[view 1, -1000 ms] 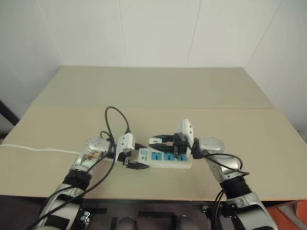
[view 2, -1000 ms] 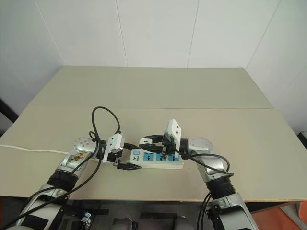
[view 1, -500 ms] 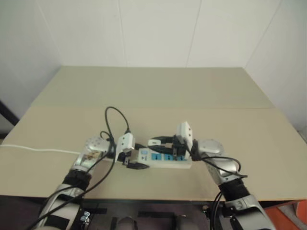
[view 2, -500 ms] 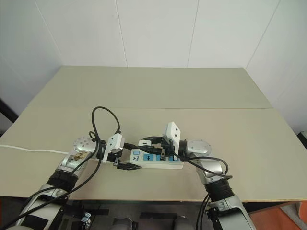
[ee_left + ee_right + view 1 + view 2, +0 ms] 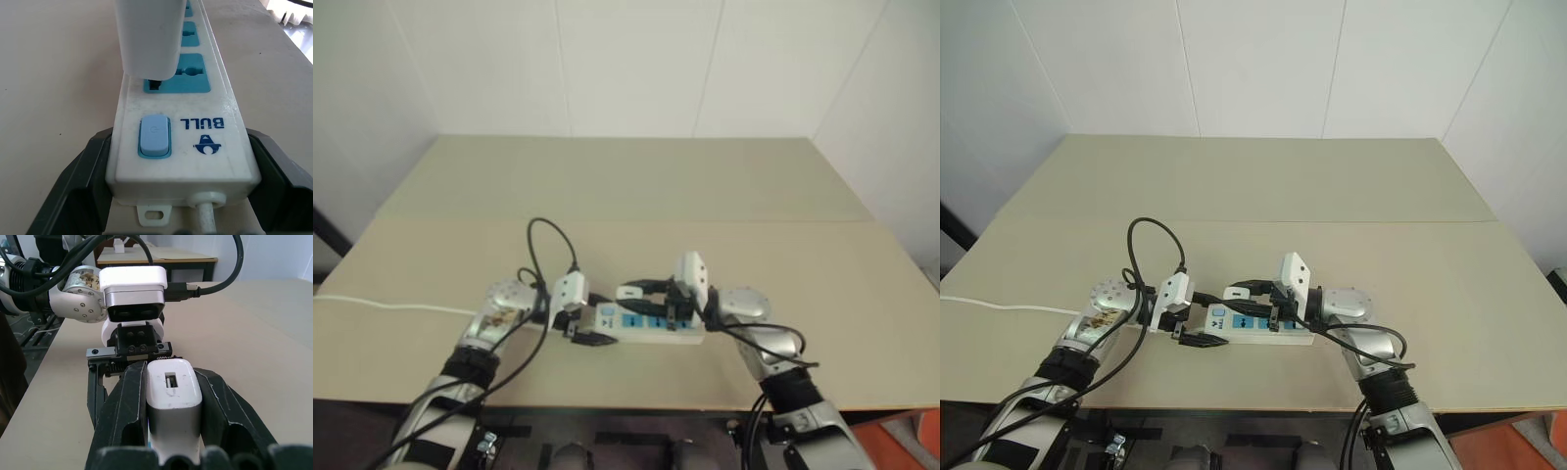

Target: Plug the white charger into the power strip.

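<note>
White charger, clamped in my right gripper, stands directly over the end socket of the power strip, whose switch end my left gripper pinches on the bench.

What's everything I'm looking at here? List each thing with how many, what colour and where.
table: one, beige, filling the middle of the scene.
power strip: one, white with blue sockets and a blue switch, on the table near its front edge, its switch end between the left hand's fingers.
white cord: one, trailing along the table toward its left edge.
white charger: one, clamped in the right hand, standing at the socket nearest the switch.
walls: white, behind the table.
left hand: one, white body, black fingers, shut on the strip.
right hand: one, same colours, shut on the charger.
</note>
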`<state>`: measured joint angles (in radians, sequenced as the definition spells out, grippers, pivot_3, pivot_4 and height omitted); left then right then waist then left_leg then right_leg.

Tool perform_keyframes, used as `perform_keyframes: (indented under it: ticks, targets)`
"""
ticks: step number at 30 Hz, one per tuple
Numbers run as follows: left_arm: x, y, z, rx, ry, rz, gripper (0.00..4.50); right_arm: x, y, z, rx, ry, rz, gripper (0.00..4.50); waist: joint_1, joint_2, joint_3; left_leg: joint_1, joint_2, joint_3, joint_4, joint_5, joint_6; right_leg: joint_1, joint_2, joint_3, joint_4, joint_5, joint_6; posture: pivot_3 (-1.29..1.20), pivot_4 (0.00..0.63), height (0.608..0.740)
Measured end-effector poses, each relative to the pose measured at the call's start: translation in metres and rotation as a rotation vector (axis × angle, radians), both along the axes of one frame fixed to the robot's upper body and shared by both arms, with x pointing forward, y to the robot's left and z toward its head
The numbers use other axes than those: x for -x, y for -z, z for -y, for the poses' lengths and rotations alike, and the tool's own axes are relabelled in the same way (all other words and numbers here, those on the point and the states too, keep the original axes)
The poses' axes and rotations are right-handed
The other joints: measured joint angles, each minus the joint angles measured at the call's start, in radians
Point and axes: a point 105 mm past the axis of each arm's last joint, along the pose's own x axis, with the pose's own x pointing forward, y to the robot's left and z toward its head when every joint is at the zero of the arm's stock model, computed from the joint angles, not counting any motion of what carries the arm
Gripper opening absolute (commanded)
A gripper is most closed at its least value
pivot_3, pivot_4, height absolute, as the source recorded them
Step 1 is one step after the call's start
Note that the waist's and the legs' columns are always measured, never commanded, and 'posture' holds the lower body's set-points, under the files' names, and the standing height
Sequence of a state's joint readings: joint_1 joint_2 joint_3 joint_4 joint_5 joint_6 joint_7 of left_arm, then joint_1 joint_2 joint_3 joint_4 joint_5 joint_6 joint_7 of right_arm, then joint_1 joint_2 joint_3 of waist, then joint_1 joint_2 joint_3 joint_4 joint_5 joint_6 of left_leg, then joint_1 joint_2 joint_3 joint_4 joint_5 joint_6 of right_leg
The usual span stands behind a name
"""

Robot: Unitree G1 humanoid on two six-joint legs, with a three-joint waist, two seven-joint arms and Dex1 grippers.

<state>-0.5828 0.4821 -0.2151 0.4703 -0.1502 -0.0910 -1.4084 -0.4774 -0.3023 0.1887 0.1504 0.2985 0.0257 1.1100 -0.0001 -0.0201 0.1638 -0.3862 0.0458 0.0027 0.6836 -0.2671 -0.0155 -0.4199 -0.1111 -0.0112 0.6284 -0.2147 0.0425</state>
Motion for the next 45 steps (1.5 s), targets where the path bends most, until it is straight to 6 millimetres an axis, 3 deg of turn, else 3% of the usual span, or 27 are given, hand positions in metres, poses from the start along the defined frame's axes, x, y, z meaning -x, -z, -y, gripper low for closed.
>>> perform_keyframes:
  ticks: [45]
  targets:
    - [0.000, 0.004, -0.009, -0.024, -0.031, -0.009, 3.29, -0.012, 0.019, -0.006, 0.073, -0.104, -0.009, 1.20, -0.017, -0.001, -0.002, 0.018, 0.001, 0.000, -0.004, 0.000, 0.000, 0.016, 0.001, 0.000, -0.003, -0.001, 0.000, 0.00, 0.150, 0.740]
